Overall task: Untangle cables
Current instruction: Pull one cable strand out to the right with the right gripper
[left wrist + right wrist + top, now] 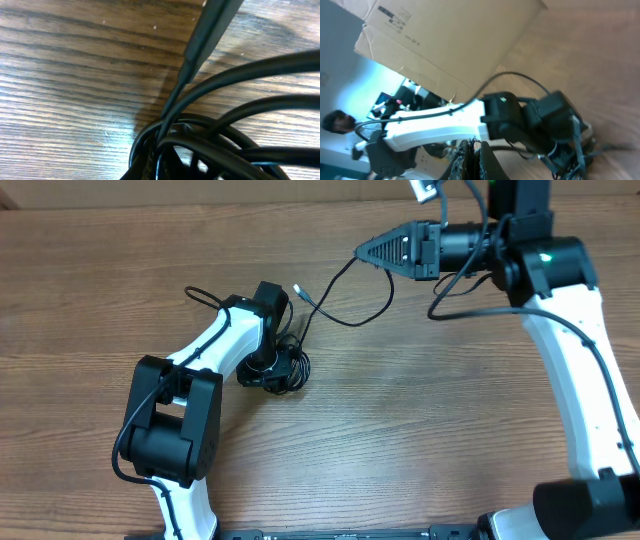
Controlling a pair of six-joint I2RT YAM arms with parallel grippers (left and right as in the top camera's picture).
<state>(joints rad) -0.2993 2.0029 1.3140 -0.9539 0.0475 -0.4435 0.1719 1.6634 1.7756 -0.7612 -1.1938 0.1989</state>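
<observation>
The cables (288, 366) lie as a black knot on the wooden table, left of the middle. My left gripper (266, 366) points down into the knot and is shut on it. The left wrist view shows thick black loops (210, 145) close up and a plug body (210, 30); the fingers are hidden. One thin cable (335, 288) runs up from the knot to my right gripper (364, 252), which is shut on it partway along and held above the table. A loose plug (298, 292) hangs beside this strand. In the right wrist view the shut fingers (479, 157) pinch the strand.
The wooden table (420, 430) fills the overhead view. A cardboard box (455, 45) stands beyond the table's far edge. The left arm (510, 120) crosses the right wrist view. Thicker arm wires (460, 285) hang by the right arm.
</observation>
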